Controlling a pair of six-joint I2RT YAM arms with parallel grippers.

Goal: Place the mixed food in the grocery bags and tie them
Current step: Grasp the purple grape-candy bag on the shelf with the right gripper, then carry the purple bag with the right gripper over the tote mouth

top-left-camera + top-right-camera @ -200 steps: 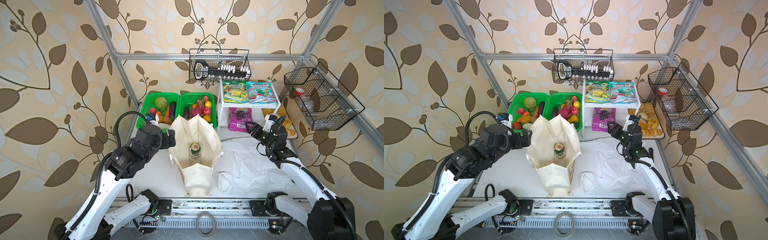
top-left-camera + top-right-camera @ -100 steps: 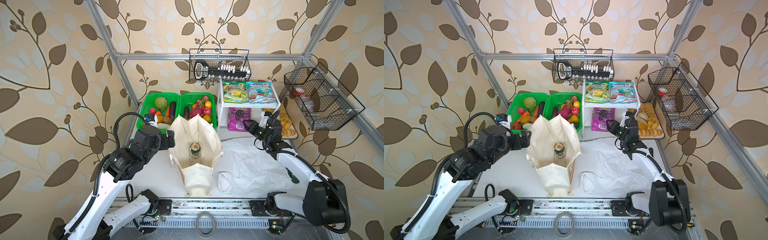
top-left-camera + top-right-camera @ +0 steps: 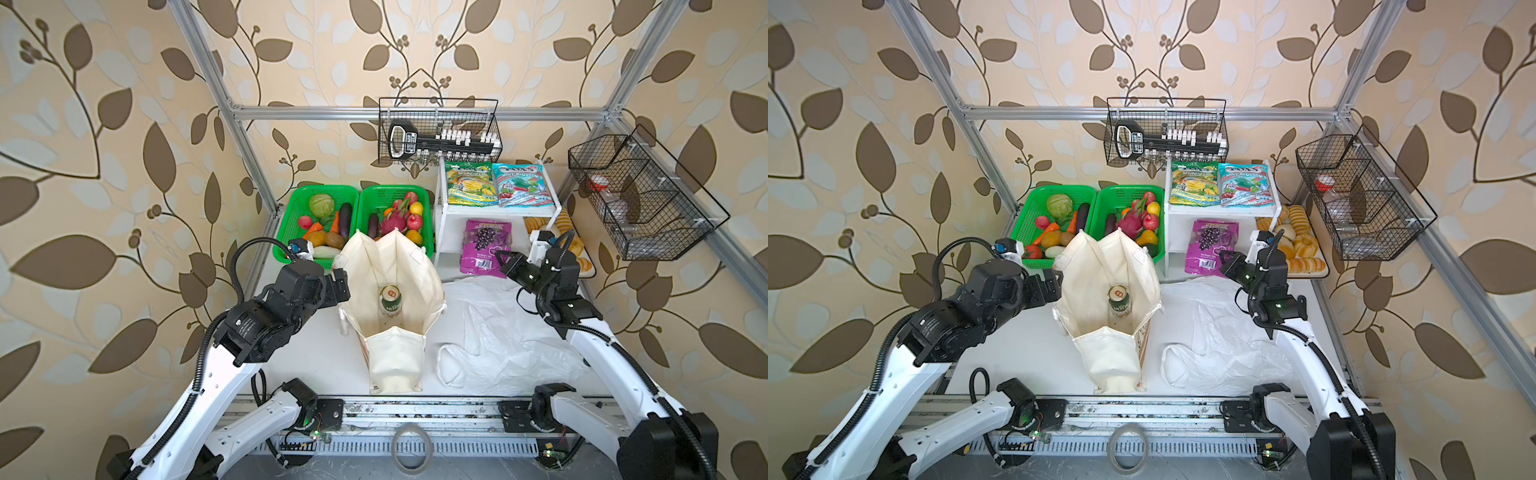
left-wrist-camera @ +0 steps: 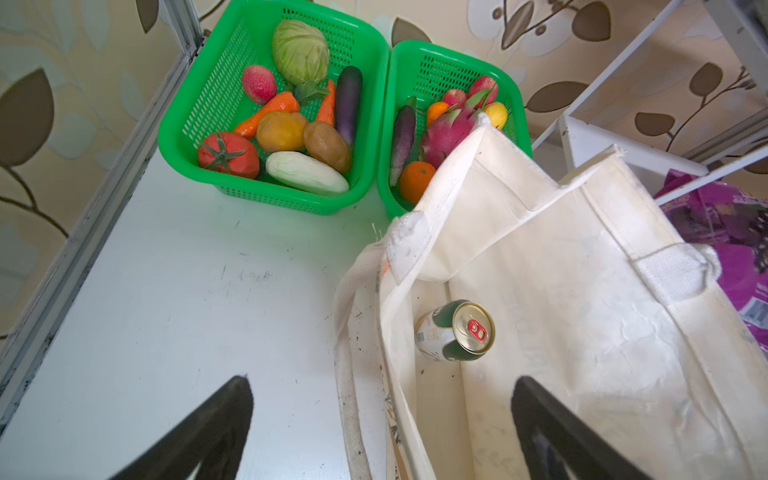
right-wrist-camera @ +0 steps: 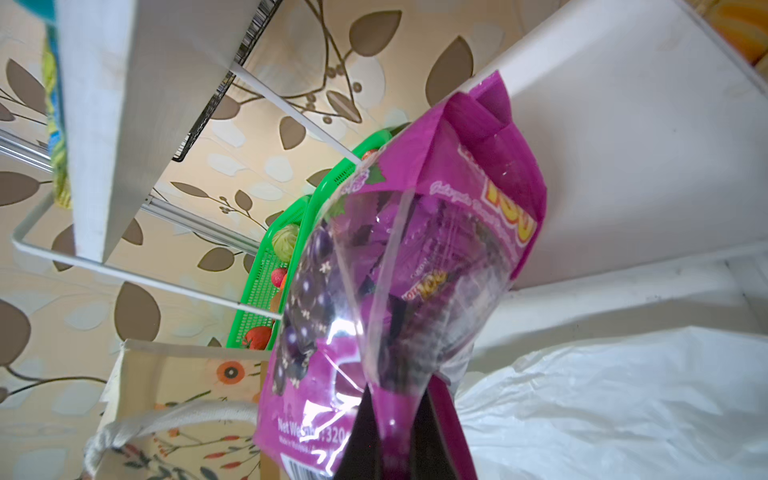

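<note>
Tote (image 3: 390, 282) stands open on the surface (image 3: 291, 353). Bag (image 3: 511, 345) lies crumpled just right of the tote. Left pincer (image 3: 340, 286), spread wide and empty, hovers at the tote's left side. Right pincer (image 5: 395, 440) pinches the packet's (image 5: 415, 257) right edge, back-right of the tote. Can (image 3: 390, 301) sits inside the tote.

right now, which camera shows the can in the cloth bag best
The left wrist view: the can sits close and large inside the open cloth bag, its gold top and red tab clear. Both top views show it small, deep in the bag. The right wrist view shows only the bag's outside, no can.
</note>
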